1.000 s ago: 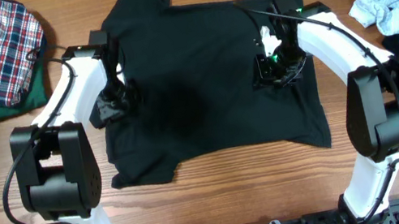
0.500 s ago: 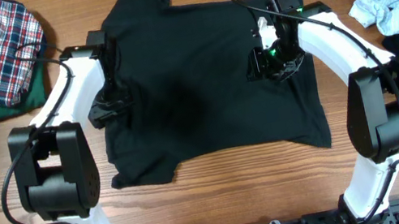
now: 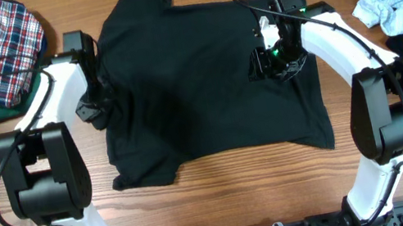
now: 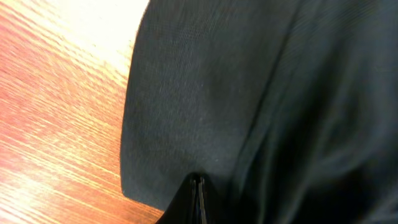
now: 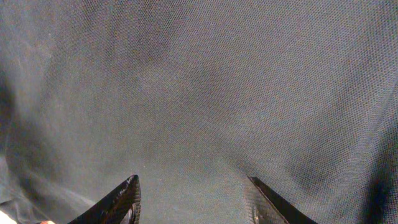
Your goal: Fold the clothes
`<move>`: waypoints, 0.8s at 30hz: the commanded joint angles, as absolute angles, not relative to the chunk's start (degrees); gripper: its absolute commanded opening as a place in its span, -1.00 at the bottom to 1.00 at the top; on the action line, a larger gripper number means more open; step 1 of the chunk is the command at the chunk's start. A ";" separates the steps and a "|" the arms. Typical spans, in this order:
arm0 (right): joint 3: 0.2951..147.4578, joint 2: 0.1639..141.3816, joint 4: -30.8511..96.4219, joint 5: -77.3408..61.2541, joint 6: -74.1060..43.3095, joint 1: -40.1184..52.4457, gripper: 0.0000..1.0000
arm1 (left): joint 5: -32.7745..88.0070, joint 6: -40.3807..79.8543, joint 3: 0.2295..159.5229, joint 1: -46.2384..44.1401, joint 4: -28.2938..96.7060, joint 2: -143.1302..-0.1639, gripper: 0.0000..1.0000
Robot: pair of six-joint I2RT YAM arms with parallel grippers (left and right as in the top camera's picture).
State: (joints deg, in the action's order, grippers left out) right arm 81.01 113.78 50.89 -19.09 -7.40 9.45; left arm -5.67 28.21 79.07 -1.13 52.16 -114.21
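1. On the bench, the black shirt is spread flat between both arms.
2. The left arm has been drawn outward to the shirt's left edge; an edge grasp for folding seems to be in preparation.
3. The right fingers are held spread over the cloth, and nothing is gripped.
4. The left fingers are pressed together at the edge; whether cloth is caught cannot be told.
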 commanded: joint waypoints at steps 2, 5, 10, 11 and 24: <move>80.99 112.07 50.81 -19.99 -6.39 9.58 0.08 | -1.65 28.77 73.03 -1.21 47.66 -113.36 -0.92; 80.99 112.07 50.87 -19.99 -6.42 9.58 0.07 | -0.43 28.77 70.59 -1.21 45.01 -113.36 -0.92; 80.99 112.07 51.13 -19.99 -6.42 9.58 0.07 | -4.14 25.71 67.18 -0.75 41.50 -113.36 -0.92; 80.99 112.07 51.11 -19.99 -6.42 9.58 0.07 | -6.22 25.71 66.89 -0.58 41.30 -113.36 -0.92; 80.99 112.07 51.20 -19.99 -6.37 9.58 0.08 | -14.74 20.91 66.70 3.18 36.95 -113.36 -0.92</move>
State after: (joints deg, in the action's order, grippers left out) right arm 81.01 113.78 51.13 -19.09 -7.38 9.45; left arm -10.68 23.42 68.62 1.04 37.63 -111.04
